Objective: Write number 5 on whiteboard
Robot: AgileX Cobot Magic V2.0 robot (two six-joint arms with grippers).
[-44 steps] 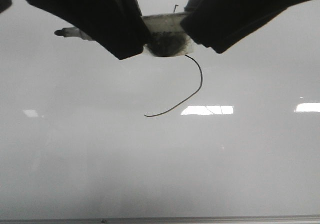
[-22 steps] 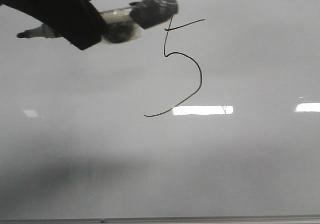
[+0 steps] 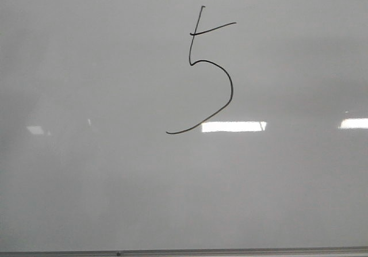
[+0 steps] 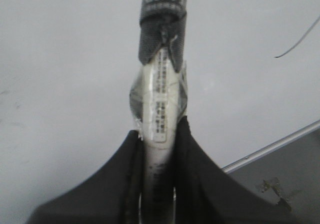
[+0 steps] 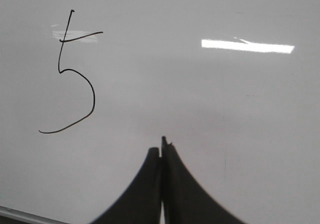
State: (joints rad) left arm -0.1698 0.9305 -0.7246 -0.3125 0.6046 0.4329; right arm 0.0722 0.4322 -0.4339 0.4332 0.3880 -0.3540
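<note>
The number 5 is a thin black line on the glossy grey-white whiteboard, with a tall stem, a slanted top bar and an open curve with a long tail. It also shows in the right wrist view; only its tail end shows in the left wrist view. My left gripper is shut on a white marker with a dark capped end, held over the board. My right gripper is shut and empty over bare board. Neither gripper shows in the front view.
The board's thin grey metal edge strip runs along the near side and shows in the left wrist view and in the right wrist view. Bright white light reflections lie on the board.
Both arms covered the top of the front view a second ago. The right arm left first, then the left arm with the marker moved off to the left, uncovering the whole 5.
</note>
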